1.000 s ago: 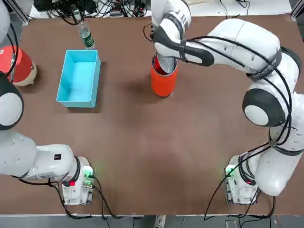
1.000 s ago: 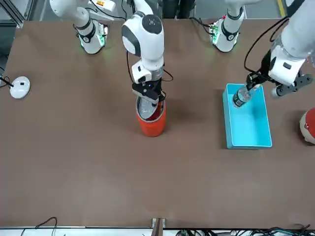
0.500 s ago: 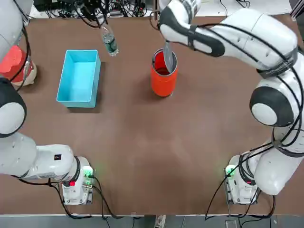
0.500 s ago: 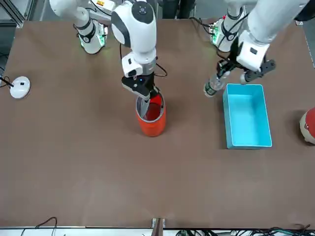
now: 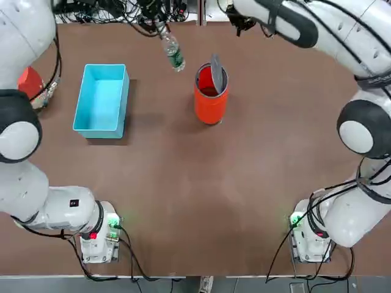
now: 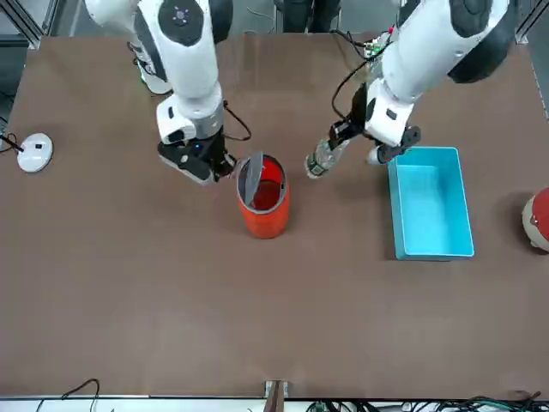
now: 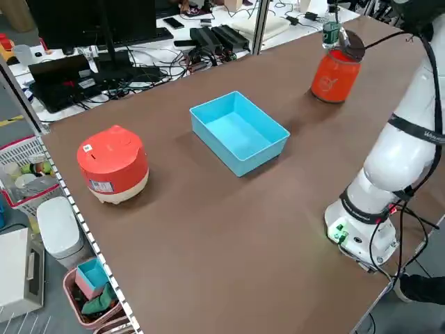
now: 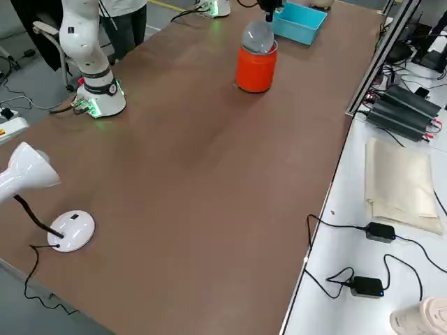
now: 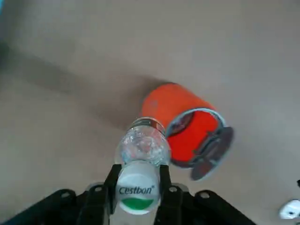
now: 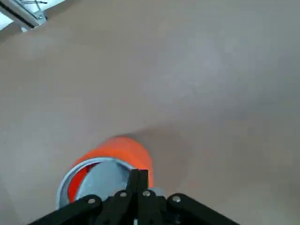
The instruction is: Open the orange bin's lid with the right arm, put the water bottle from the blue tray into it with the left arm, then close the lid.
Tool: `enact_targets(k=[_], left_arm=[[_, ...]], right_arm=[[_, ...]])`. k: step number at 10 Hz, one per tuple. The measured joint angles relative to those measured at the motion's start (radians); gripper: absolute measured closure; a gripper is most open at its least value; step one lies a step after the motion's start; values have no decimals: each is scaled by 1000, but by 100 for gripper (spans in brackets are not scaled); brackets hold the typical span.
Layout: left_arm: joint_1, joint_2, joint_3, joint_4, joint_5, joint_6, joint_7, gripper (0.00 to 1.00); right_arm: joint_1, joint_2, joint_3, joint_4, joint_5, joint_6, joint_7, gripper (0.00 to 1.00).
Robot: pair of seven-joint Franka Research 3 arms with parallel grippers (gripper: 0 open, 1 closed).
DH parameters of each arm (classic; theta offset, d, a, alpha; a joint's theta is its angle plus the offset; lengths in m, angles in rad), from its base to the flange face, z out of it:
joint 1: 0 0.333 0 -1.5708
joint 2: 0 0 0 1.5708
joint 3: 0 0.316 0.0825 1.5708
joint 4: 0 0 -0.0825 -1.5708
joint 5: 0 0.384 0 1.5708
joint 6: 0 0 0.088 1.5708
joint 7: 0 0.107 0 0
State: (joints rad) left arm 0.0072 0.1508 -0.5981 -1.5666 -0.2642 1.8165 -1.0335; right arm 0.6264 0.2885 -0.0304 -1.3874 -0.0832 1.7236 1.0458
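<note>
With the left end effector (image 9: 138,187) pinching the water bottle (image 9: 143,145) between the blue tray (image 5: 101,101) and the orange bin (image 5: 211,101), I'd centre it over the bin's opening, clear of the raised lid (image 5: 217,73), while the right end effector (image 10: 139,171) sits pressed together beside the bin.

The brown table (image 5: 183,201) has a smooth, flat top. The orange bin (image 5: 210,107) stands upright on its far half, nearer the far edge than the robot's edge. The blue tray (image 5: 100,129) rests flat between the bin and the left edge. A red-and-white rounded object (image 7: 113,165) sits near the left edge. A white round lamp base (image 8: 71,230) rests by the right edge. Two arm bases (image 5: 101,235) stand along the robot's edge.
</note>
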Motion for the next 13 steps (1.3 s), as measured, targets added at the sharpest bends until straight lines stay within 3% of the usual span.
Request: enact_targets(k=[4, 9, 13], left_arm=[[-150, 118, -2, 0, 93, 137, -147, 63], [-172, 201, -2, 17, 126, 219, -177, 63], [-176, 221, -2, 21, 193, 226, -193, 7]], right_arm=[[-85, -20, -1, 0, 19, -34, -99, 99], [-82, -20, 7, -3, 20, -34, -99, 99], [-82, -20, 7, -3, 20, -34, -99, 99]])
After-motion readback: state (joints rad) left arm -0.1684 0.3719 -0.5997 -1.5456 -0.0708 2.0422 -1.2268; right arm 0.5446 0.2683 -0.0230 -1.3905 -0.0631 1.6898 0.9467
